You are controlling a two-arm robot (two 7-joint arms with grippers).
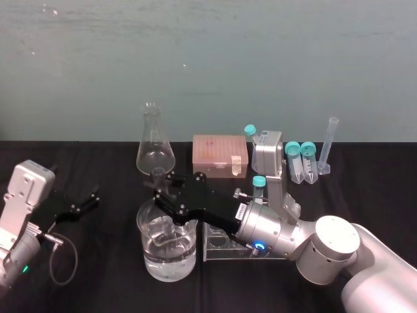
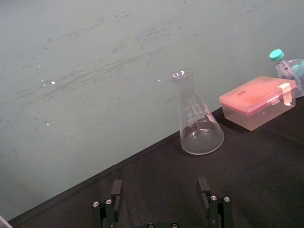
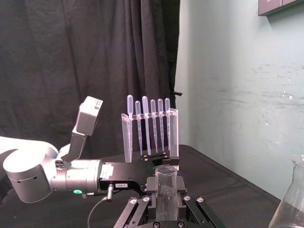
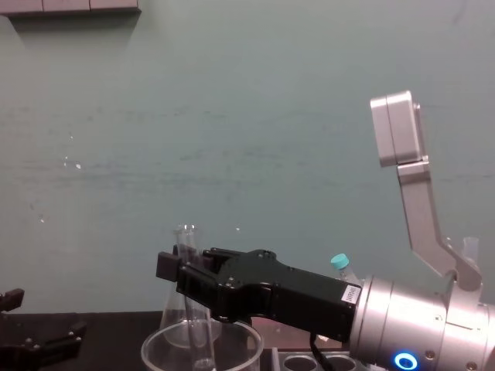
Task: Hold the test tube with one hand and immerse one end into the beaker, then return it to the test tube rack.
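Here the right end effector (image 1: 164, 193) pinches the test tube (image 3: 166, 187) upright, its lower end inside the beaker (image 1: 168, 264); the left end effector (image 1: 81, 203) sits spread.

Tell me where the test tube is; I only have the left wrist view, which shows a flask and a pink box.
Observer: The right gripper is shut on the test tube, holding it roughly upright over the beaker.
Operator: Is its end in the beaker?
Observer: The lower end is inside the rim; I cannot tell whether it reaches the liquid.
Operator: And the rack?
Observer: The test tube rack stands just to the beaker's right, under the right arm, with the open left gripper parked on the beaker's other side.
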